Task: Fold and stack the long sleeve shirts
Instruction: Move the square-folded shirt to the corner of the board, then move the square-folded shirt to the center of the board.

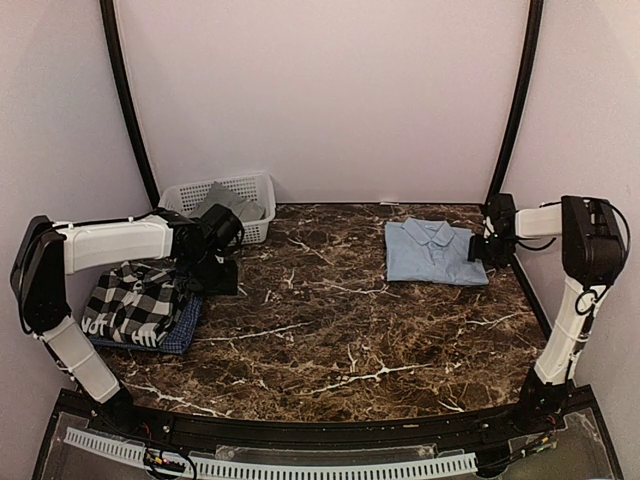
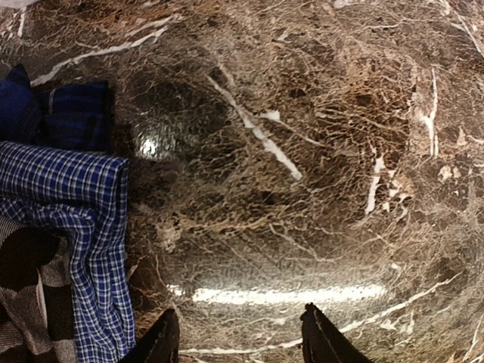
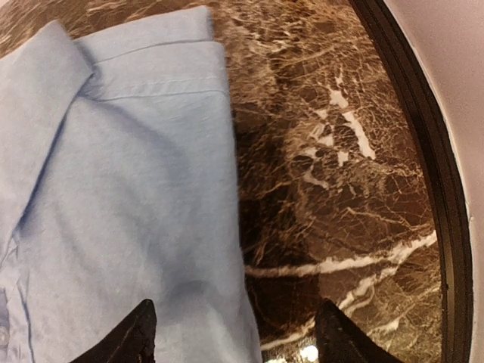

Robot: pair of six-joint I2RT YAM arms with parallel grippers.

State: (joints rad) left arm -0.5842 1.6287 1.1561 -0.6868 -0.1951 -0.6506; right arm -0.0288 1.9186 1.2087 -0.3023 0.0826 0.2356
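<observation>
Left gripper (image 2: 240,342) and right gripper (image 3: 238,336) both gaped, empty. Folded blue shirt (image 1: 432,252) lay on the table (image 1: 330,330), right rear, right gripper over its edge. Risk: pinching one layer would unfold it.

The left arm (image 1: 110,245), at the table's (image 1: 330,330) left edge, and the right arm (image 1: 565,335), at its right edge, are built alike: smooth white tube-shaped links joined by boxy black joint housings. Each has a black base at the table's near edge. A thin black cable runs along the left arm's long link, and black cables loop beside the right arm's housing. The left gripper (image 2: 239,311) and right gripper (image 3: 238,306) each show 2 black fingers tapering to narrow tips.
</observation>
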